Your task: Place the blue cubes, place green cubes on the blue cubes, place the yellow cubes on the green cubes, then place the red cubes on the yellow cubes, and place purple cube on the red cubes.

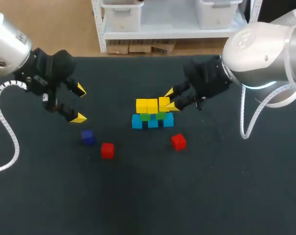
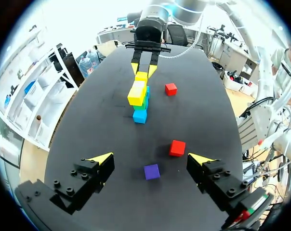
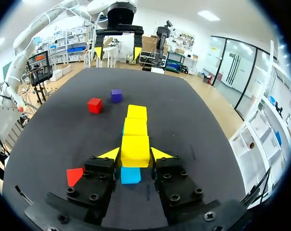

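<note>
At the table's middle, a row of blue cubes (image 1: 137, 121) carries green cubes (image 1: 145, 116), and three yellow cubes (image 1: 147, 105) lie on top. My right gripper (image 1: 170, 99) is shut on the rightmost yellow cube (image 3: 135, 149), which rests on the stack above a blue cube (image 3: 130, 174). My left gripper (image 1: 80, 104) hangs open and empty over the table's left side. Ahead of it lie the purple cube (image 2: 152, 171) and a red cube (image 2: 177, 147). A second red cube (image 1: 178, 141) lies in front of the stack's right end.
The purple cube (image 1: 87, 137) and the nearer red cube (image 1: 108, 150) lie close together, left of and in front of the stack. The dark table (image 1: 211, 196) extends wide in front of them.
</note>
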